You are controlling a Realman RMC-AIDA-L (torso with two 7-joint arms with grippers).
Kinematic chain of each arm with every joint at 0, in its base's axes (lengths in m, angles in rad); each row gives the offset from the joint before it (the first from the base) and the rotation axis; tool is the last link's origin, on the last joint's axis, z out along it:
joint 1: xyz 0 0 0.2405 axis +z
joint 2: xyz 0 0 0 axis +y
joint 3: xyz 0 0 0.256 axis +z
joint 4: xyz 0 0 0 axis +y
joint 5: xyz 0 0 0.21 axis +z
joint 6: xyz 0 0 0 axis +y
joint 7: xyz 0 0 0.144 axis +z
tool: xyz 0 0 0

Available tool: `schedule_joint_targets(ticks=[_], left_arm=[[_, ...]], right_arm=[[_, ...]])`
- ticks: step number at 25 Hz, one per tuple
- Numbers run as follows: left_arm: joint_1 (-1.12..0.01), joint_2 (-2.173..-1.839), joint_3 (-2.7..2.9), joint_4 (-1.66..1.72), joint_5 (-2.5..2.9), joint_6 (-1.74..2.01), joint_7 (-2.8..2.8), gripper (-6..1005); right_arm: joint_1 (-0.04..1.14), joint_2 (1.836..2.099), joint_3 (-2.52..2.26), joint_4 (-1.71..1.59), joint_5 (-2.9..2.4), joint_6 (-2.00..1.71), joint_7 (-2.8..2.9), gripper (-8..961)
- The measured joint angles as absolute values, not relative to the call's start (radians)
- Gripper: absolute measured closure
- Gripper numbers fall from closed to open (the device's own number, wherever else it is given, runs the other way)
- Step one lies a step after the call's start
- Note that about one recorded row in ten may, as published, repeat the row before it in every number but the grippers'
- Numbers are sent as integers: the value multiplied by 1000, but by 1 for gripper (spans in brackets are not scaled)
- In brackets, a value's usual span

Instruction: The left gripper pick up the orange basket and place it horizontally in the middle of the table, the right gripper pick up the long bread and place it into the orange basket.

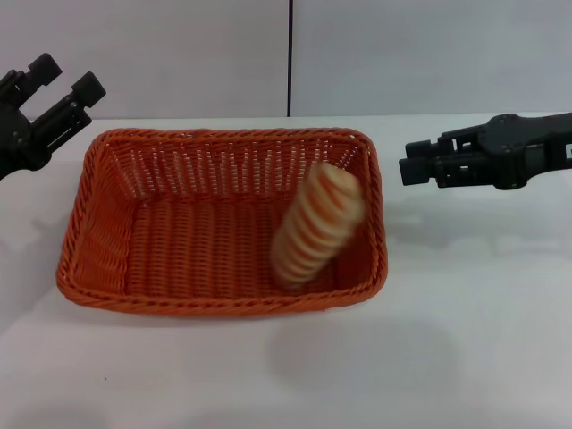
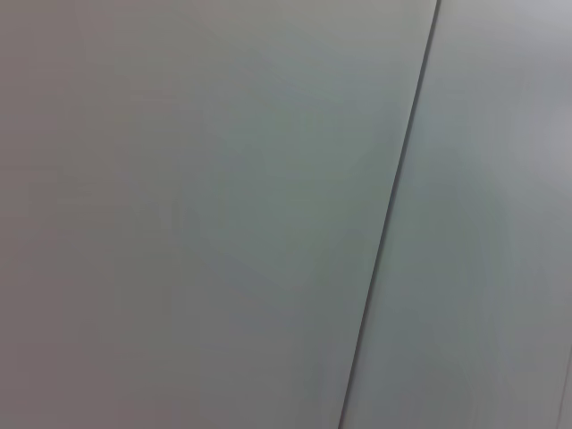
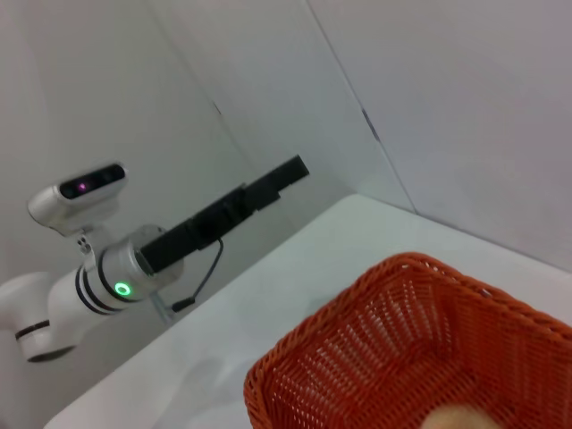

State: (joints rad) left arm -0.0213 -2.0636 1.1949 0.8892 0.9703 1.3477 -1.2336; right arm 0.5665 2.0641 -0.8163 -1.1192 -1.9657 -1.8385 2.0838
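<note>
The orange basket (image 1: 219,223) lies lengthwise across the middle of the white table (image 1: 465,349). Inside it, the long bread (image 1: 317,223) leans with its upper end against the basket's right wall. My left gripper (image 1: 64,76) hangs open and empty above the table, just off the basket's far left corner. My right gripper (image 1: 404,165) hovers barely open and empty just right of the basket's right rim, fingertips pointing at it. The right wrist view shows the basket's corner (image 3: 393,357), a sliver of the bread (image 3: 458,418) and the left gripper (image 3: 288,170) farther off.
A grey wall with a dark vertical seam (image 1: 290,54) stands behind the table. The left wrist view holds only that wall and its seam (image 2: 393,206). Bare tabletop lies in front of the basket and to its right.
</note>
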Motion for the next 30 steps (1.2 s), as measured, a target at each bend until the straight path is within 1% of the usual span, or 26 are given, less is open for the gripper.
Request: schedule_joint_targets(ticks=[3,4,11,12,13,17,18,20,21,22,27,30], left_arm=[[-22,-2064,1195,882,970,1349,-1233,218],[-22,-2063,1195,881,970,1349,-1233,218],[-23,-2063,1193,874,971,1349,-1233,218],[-23,-2063,1190,874,971,1350,-1231,218],[-23,-2063,1190,874,971,1350,-1231,218],[-22,-2062,1182,860,971,1351,-1191,218],[-22,-2062,1182,860,971,1351,-1191,218],[-22,-2062,1173,834,971,1358,-1157,218],[-23,-2062,1159,809,971,1370,-1132,218],[-23,-2062,1159,809,971,1370,-1132,218],[-34,-2064,1114,722,962,1426,-1039,218],[-39,-2064,1097,683,950,1446,-1004,218]], right_arm=[[560,2064,-813,-1118,-1928,-1847,2068,679],[549,2064,-810,-1120,-1896,-1854,2058,472],[504,2055,-795,-1162,-1832,-1869,2031,268],[475,2058,-765,-1202,-1828,-1866,2024,268],[475,2058,-765,-1202,-1828,-1866,2024,268],[394,2073,-610,-1231,-1824,-1843,1926,268],[394,2073,-610,-1231,-1824,-1843,1926,268],[349,2074,-506,-1150,-1785,-1813,1812,268],[317,2073,-440,-1051,-1736,-1796,1695,268],[317,2073,-440,-1051,-1736,-1796,1695,268],[273,2071,-235,-750,-1653,-1765,1367,268],[268,2070,-176,-660,-1648,-1749,1270,268]])
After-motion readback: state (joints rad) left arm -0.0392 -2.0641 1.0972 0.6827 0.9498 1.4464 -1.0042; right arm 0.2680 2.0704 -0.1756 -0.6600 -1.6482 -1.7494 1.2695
